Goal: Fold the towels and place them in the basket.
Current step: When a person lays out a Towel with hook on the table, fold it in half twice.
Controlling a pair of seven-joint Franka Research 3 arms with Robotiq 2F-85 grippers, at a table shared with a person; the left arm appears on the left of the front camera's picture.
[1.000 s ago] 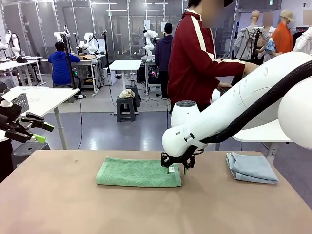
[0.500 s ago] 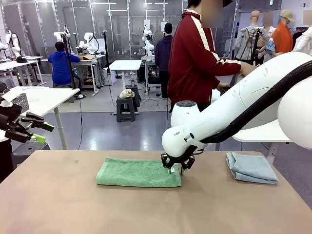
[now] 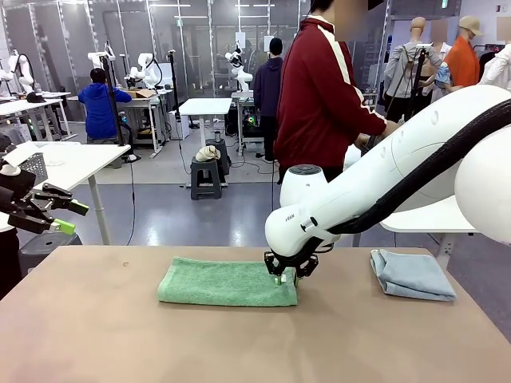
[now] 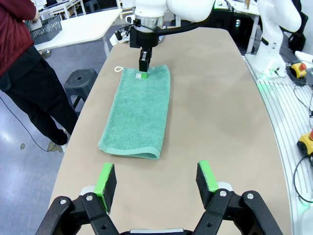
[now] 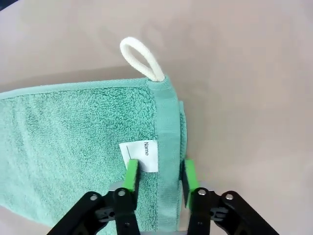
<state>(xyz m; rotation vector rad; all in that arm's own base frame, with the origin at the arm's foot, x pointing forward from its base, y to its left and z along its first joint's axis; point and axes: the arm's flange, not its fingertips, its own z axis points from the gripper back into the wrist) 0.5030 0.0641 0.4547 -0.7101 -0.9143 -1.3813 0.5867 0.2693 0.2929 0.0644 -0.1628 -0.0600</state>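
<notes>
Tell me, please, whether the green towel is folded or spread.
Folded: the green towel lies as a narrow strip, and layered edges show at its hem.

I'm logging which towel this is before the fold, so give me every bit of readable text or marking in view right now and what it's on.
"Name", beside a blank line: on the white tag sewn at the hem of the green towel, by the right gripper, in the right wrist view.
Small dark marking on the right arm's wrist housing, front view: too small to read.
No print on the grey towel or the white loop.
</notes>
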